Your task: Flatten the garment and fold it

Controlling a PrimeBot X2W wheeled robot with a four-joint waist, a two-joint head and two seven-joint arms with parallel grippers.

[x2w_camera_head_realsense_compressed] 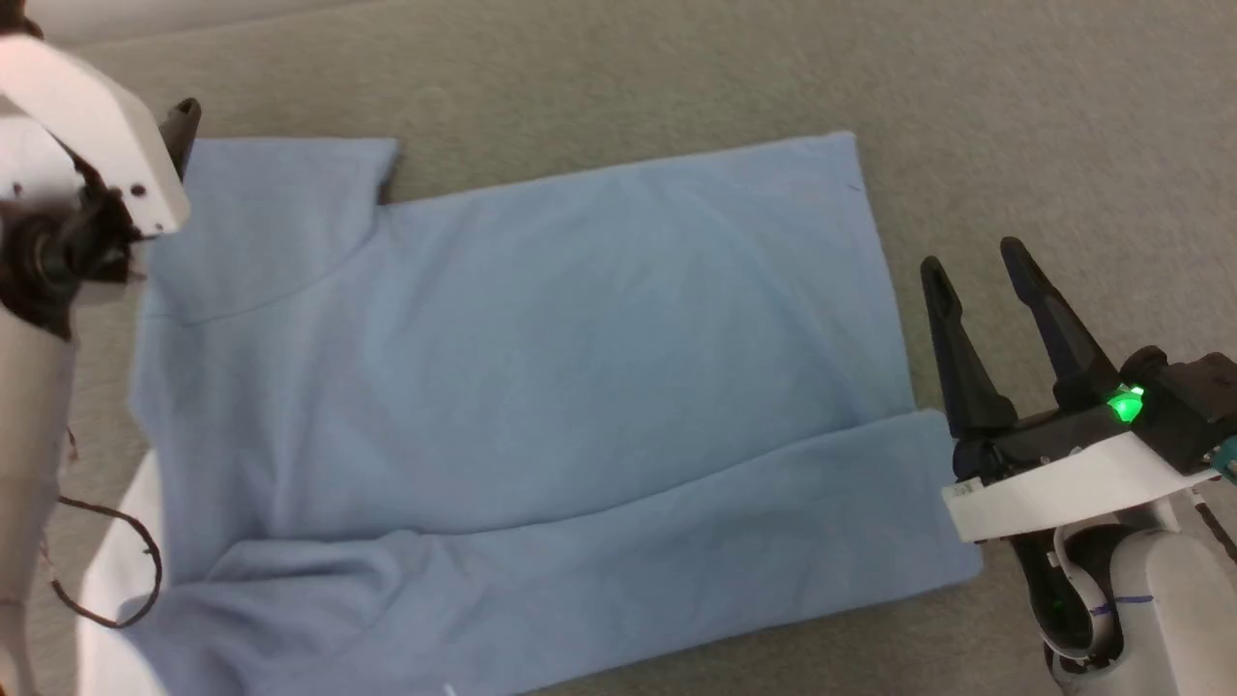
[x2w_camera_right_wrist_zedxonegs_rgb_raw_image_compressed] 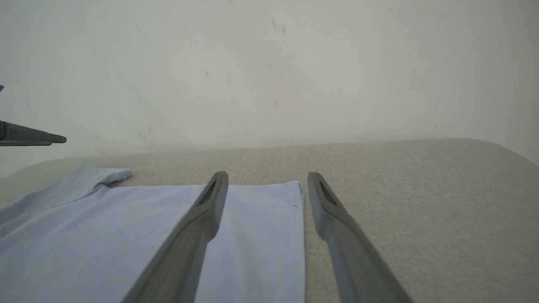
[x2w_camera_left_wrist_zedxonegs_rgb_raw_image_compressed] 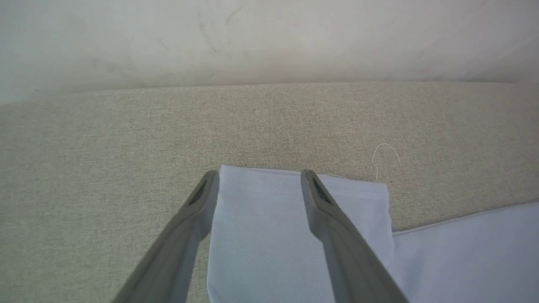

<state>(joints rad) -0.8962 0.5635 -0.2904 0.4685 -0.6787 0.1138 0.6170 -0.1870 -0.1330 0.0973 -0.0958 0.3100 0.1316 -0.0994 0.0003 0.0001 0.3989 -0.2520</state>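
Crosswise on the beige cushion (x2w_camera_head_realsense_compressed: 676,77) with the light blue shirt (x2w_camera_head_realsense_compressed: 541,367), long axis left-to-right, near edge folded over — far sleeve (x2w_camera_head_realsense_compressed: 280,213) below the left gripper (x2w_camera_left_wrist_zedxonegs_rgb_raw_image_compressed: 260,174), hem (x2w_camera_head_realsense_compressed: 884,290) just beside the right gripper (x2w_camera_head_realsense_compressed: 971,253), both spread wide and holding nothing.

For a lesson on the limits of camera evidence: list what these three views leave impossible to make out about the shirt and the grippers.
1. Head view: the left end of the garment is partly covered by the left arm and cut off by the bottom edge.
2. Head view: whatever lies beneath the folded near strip is hidden by the strip itself.
3. Left wrist view: exactly how far the left gripper is above the sleeve cannot be told.
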